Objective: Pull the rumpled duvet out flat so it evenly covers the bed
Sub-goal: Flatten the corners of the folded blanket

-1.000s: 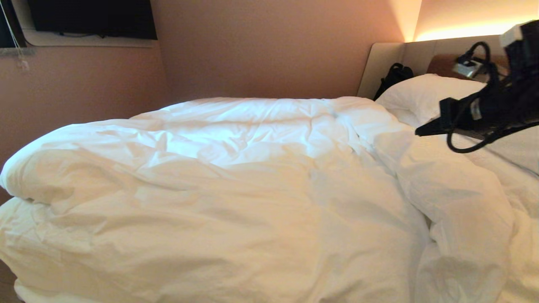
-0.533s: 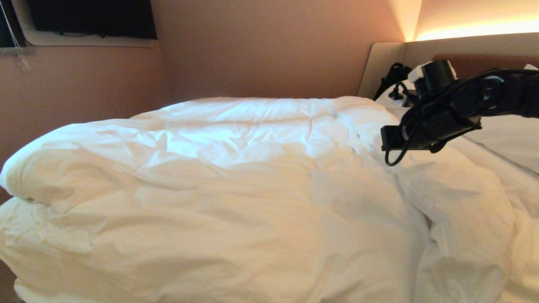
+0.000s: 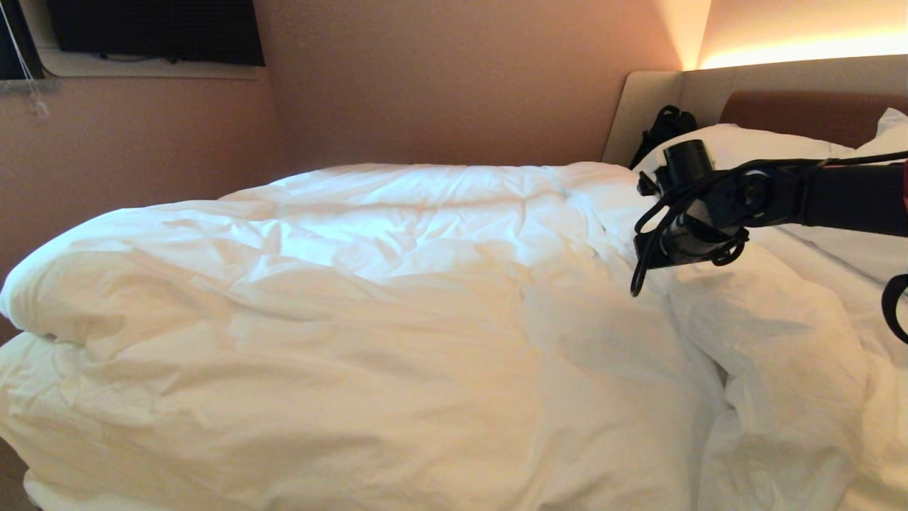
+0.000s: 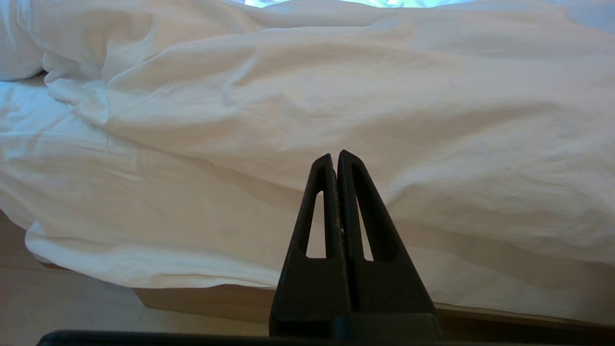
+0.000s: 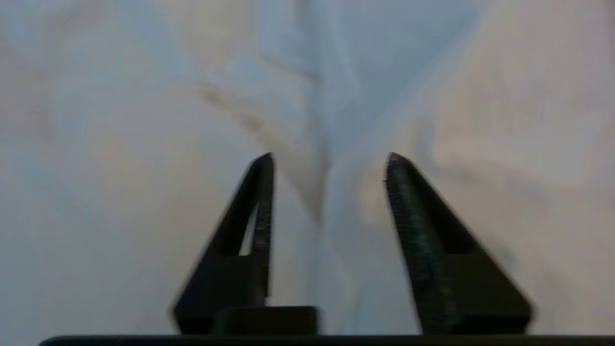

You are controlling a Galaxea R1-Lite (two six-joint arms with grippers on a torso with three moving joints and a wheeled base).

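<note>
Duvet (image 3: pixel 397 312): white, thick, heavily creased; heaped over the left and middle of the bed, with a rolled fold running along the near-left edge and a bunched ridge at the right running from near to far.
Bed (image 3: pixel 649 106): beige padded headboard at far right with a brown panel set into it; warm light strip above it. Tan wooden base (image 4: pixel 216 300) shows under the overhanging duvet in the left wrist view.
Pillows (image 3: pixel 738 142): white, at the far right against the headboard, beyond the duvet's far-right corner.
Black bag (image 3: pixel 663 128): leaning at the headboard's left end, behind the pillows.
Right end effector (image 5: pixel 329 161): fingers apart, nothing between them but air; white creased duvet fabric lies close beneath. Whether the tips touch the cloth, cannot tell.
Right arm (image 3: pixel 801 195): black, reaching in from the right edge, wrist over the bunched ridge at the duvet's far right, just in front of the pillows.
Left end effector (image 4: pixel 336 158): fingers pressed together, empty; low at the near side of the bed, pointing at the duvet's hanging edge, apart from it.
Wall (image 3: pixel 454 78): pinkish, behind the bed; dark screen (image 3: pixel 152 28) mounted at far left.
Floor (image 4: pixel 62 302): pale, visible beneath the bed edge.
</note>
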